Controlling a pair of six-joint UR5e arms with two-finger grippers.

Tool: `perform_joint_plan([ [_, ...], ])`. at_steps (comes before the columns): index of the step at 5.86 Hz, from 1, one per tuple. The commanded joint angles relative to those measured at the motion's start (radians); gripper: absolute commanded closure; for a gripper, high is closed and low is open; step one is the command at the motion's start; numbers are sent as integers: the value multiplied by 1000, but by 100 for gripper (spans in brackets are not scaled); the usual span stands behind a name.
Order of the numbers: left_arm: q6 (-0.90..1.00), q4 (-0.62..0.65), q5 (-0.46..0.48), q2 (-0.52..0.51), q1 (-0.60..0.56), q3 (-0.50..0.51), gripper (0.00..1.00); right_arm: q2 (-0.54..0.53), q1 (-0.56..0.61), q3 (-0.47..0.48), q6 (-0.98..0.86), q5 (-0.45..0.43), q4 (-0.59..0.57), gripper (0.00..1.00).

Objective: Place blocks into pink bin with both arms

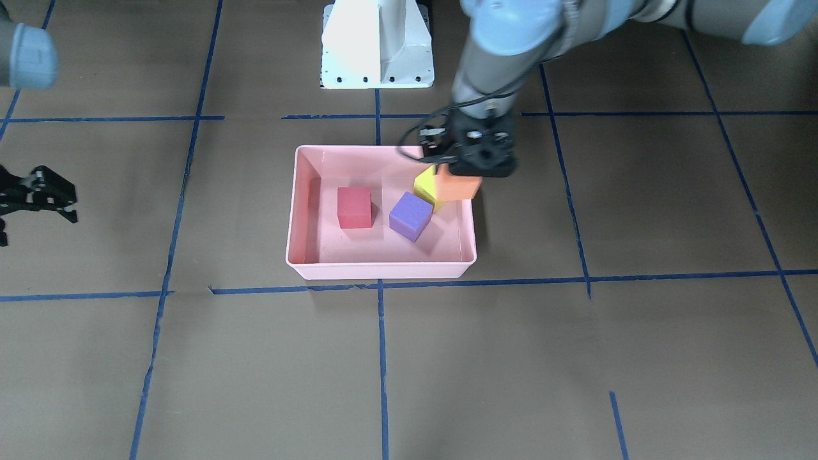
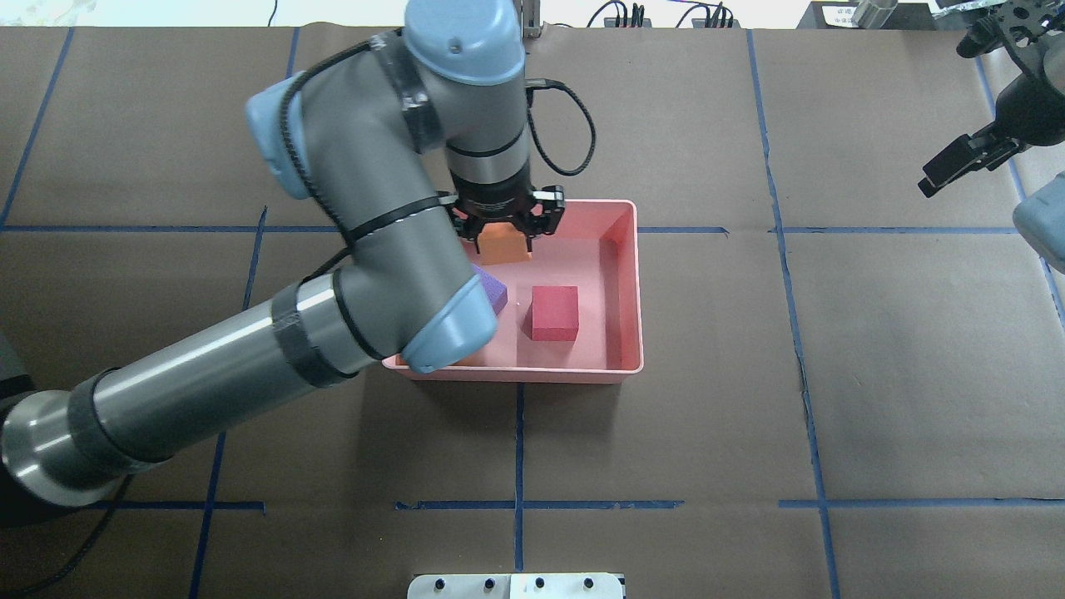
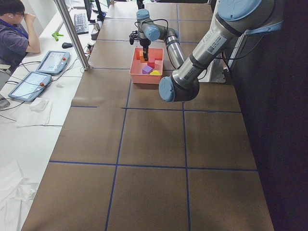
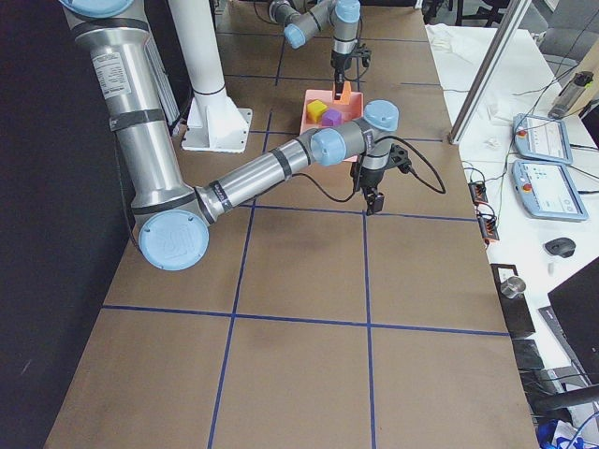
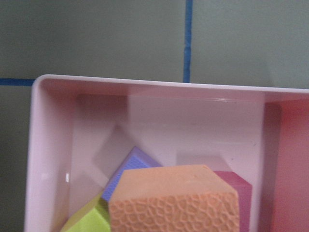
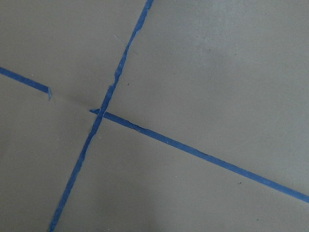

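The pink bin [image 1: 377, 271] sits at the table's middle. The red block [image 1: 354, 207] and the purple block [image 1: 410, 216] lie on its floor. The yellow-green block [image 1: 423, 184] lies in its corner near the robot's base. My left gripper [image 1: 476, 167] is opening to let go of the orange block [image 1: 457, 185] above that corner, over the yellow-green block. The left wrist view shows the orange block [image 5: 174, 200] close up above the bin [image 5: 53, 145]. My right gripper [image 1: 35, 204] is open and empty, well away from the bin, over bare table.
The white pedestal [image 1: 377, 45] stands behind the bin at the robot's side. Blue tape lines [image 1: 381, 358] grid the brown table. My left arm reaches in over the bin. An operator [image 3: 14, 33] sits beyond the far edge with tablets.
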Motion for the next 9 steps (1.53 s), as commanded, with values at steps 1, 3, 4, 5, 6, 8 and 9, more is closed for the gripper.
perform_joint_plan([
  [1, -54, -53, 58, -76, 26, 104, 0, -8, 2, 1, -16, 1, 0, 0],
  [3, 77, -49, 31, 38, -31, -17, 0, -27, 21, 0, -54, 1, 0, 0],
  [4, 203, -48, -16, 202, -84, -166, 0, -62, 54, 1, -107, 17, 0, 0],
  [5, 356, -46, -40, 360, -148, -287, 0, -124, 124, 1, -211, 55, 0, 0],
  [6, 521, -49, -43, 479, -222, -360, 0, -195, 198, 1, -291, 67, 0, 0],
  [8, 895, -58, -200, 721, -482, -393, 0, -327, 312, -2, -310, 77, 0, 0],
  [9, 1048, -61, -219, 838, -620, -388, 0, -353, 323, -5, -303, 74, 0, 0],
])
